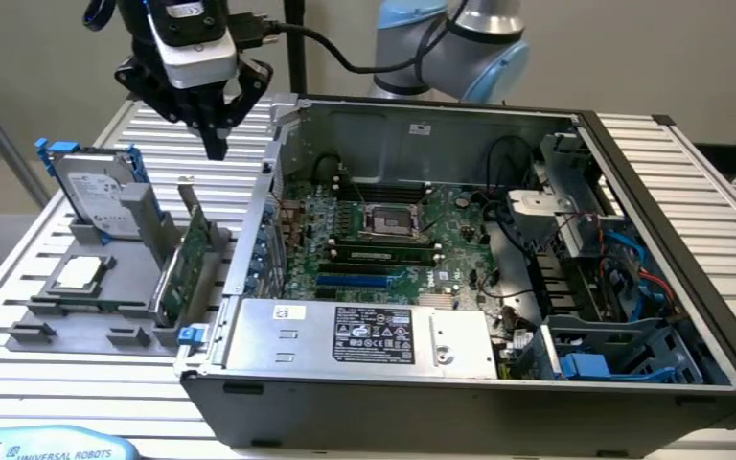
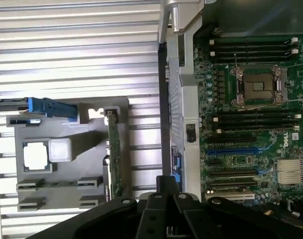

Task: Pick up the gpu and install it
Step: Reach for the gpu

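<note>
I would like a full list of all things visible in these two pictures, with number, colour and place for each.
gpu: one, green, standing on edge in the holder, beside the case.
hard drive: one, silver with blue rails, upright in the holder.
processor chip: one, silver, flat in the holder.
holder: one, grey, on the table, exterior view's left.
computer case: one, dark grey, open, on the table.
motherboard: one, green, inside the case.
table: one, pale slatted metal, under everything.
robot arm: one, grey and light blue, behind the case.
gripper: one, black, shut and empty, in the air near the holder.
</note>
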You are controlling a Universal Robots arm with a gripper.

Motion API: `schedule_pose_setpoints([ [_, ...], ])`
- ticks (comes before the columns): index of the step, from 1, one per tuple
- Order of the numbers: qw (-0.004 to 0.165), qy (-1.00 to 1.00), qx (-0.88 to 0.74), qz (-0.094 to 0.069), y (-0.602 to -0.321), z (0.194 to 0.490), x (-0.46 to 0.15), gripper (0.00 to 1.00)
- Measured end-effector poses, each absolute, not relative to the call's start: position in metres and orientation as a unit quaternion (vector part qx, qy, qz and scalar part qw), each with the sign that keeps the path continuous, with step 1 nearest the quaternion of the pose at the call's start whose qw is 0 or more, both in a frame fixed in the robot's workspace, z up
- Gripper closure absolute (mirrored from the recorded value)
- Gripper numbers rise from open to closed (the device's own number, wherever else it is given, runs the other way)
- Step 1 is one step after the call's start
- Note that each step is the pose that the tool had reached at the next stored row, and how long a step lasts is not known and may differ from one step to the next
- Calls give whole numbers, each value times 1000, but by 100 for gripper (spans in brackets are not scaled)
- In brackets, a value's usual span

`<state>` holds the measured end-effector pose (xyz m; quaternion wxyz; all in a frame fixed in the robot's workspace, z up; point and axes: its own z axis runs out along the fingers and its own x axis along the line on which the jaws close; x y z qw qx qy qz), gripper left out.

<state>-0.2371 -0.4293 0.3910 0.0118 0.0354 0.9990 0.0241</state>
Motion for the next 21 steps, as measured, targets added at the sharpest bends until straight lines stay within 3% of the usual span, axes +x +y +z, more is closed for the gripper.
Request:
schedule_pose_setpoints([
  [21, 12, 999, 35, 24, -431, 382, -317, 89],
])
